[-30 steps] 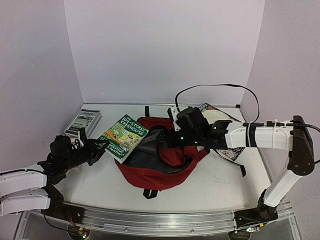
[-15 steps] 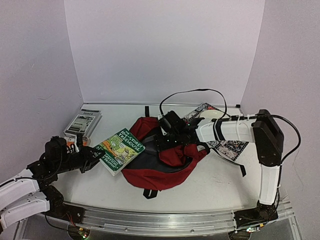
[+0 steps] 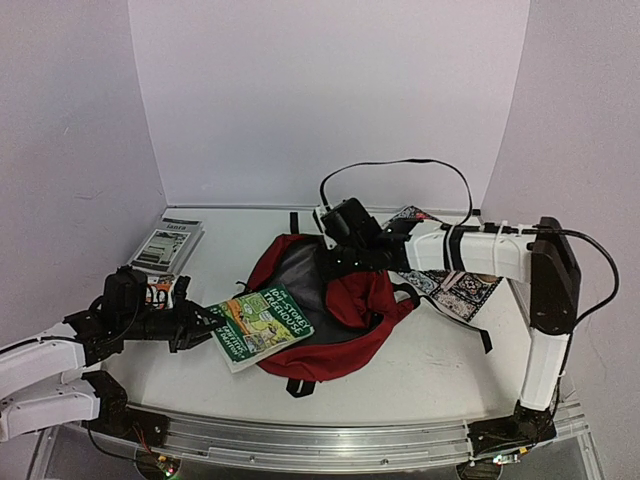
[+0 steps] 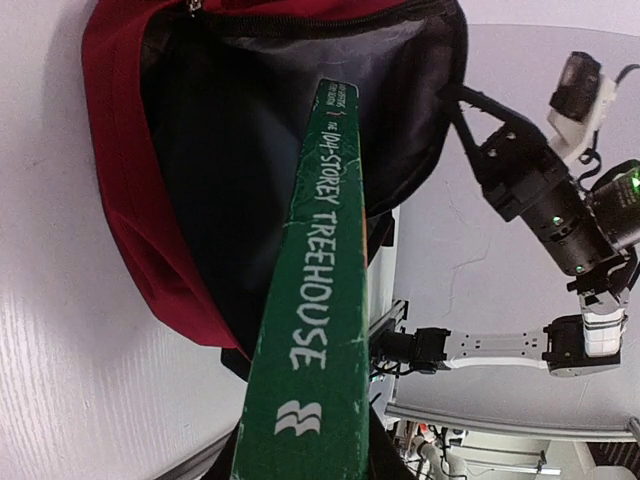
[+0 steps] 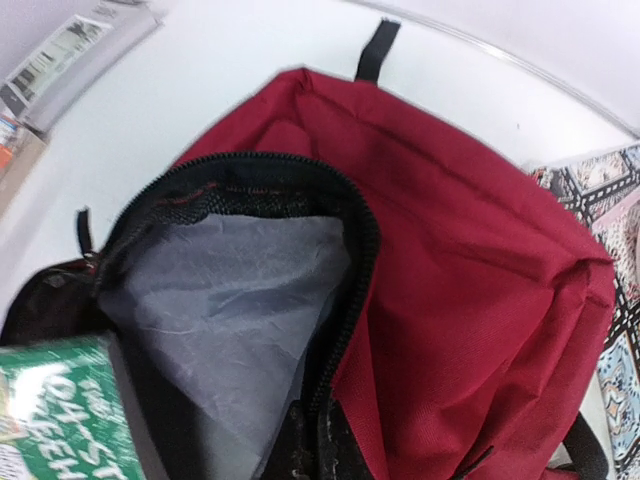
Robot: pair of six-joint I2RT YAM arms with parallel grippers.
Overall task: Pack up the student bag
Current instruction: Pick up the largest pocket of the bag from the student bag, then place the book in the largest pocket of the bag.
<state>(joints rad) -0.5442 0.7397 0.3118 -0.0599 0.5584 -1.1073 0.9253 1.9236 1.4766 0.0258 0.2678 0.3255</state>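
The student bag (image 3: 350, 310) is a dark red backpack lying mid-table, its mouth open to the left and its grey lining (image 5: 230, 300) showing. My left gripper (image 3: 205, 325) is shut on a green book, "The 104-Storey Treehouse" (image 3: 262, 322). The book's far end sits at the bag's mouth. In the left wrist view the book's spine (image 4: 320, 300) points into the dark opening of the bag (image 4: 130, 200), and the book hides my fingers. My right gripper (image 3: 335, 262) is shut on the bag's black zipper rim (image 5: 345, 330) and holds the mouth open. The book's corner (image 5: 60, 420) shows at the lower left.
A stack of booklets (image 3: 168, 243) lies at the back left, with a small orange-and-white box (image 3: 160, 290) in front of it. A patterned flat item (image 3: 460, 285) lies right of the bag under my right arm. A black cable (image 3: 400, 165) loops at the back.
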